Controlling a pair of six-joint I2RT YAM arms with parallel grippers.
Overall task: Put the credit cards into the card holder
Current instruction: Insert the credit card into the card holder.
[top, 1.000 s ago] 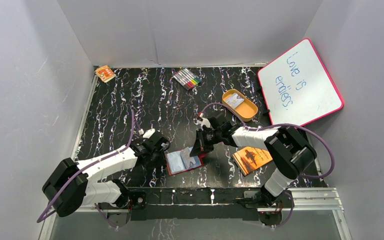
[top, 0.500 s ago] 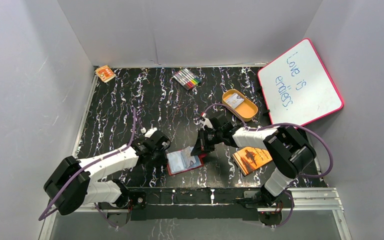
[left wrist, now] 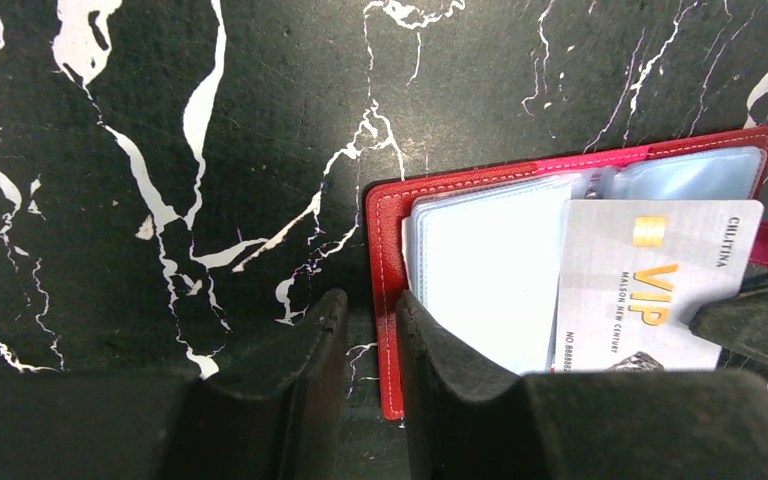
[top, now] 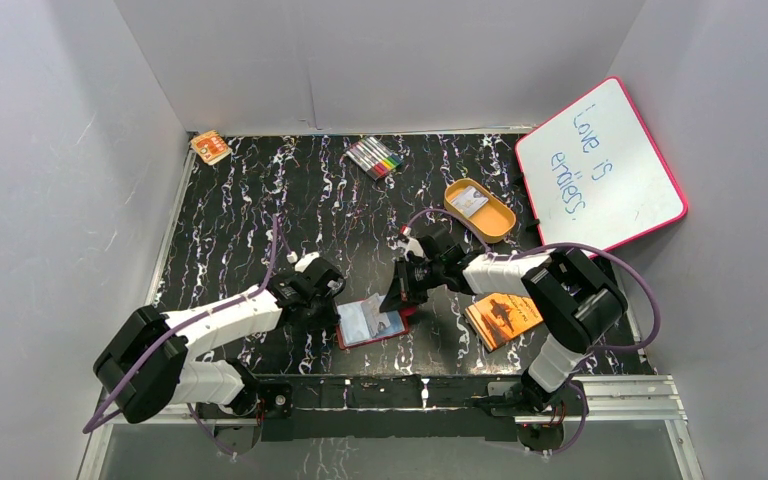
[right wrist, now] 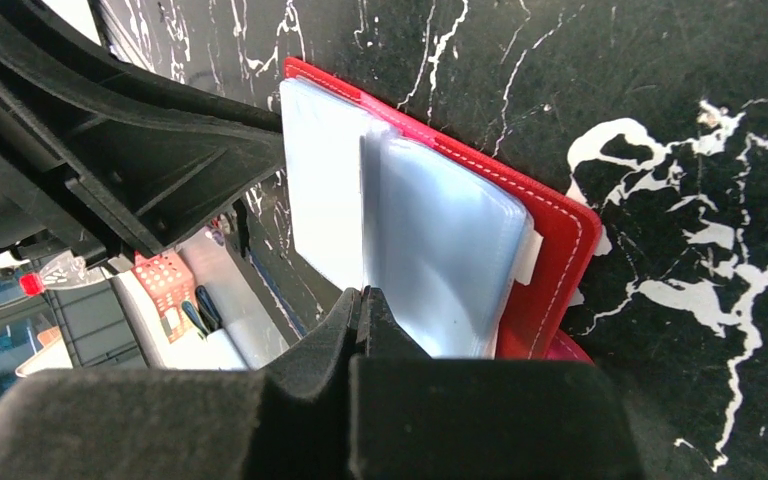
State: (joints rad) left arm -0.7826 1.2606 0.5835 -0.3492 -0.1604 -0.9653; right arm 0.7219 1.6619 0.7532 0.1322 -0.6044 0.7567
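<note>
Marbled table (top: 250, 200), arms (top: 220, 320) stretched inward, left pincer (left wrist: 370, 308) narrow astride card holder (left wrist: 388, 230) edge, right pincer (right wrist: 360, 296) closed

Left arm (top: 225, 320) stretched inward, left pincer (left wrist: 370, 305) narrowly parted (tips pointing down), right arm (top: 500, 272) bent inward, right pincer (right wrist: 362, 295) closed.

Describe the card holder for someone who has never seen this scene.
On the black marbled table, look near the front edge, between the left gripper and right gripper. The card holder lies open there, red-edged with clear sleeves, unlike the orange booklet to its right.
</note>
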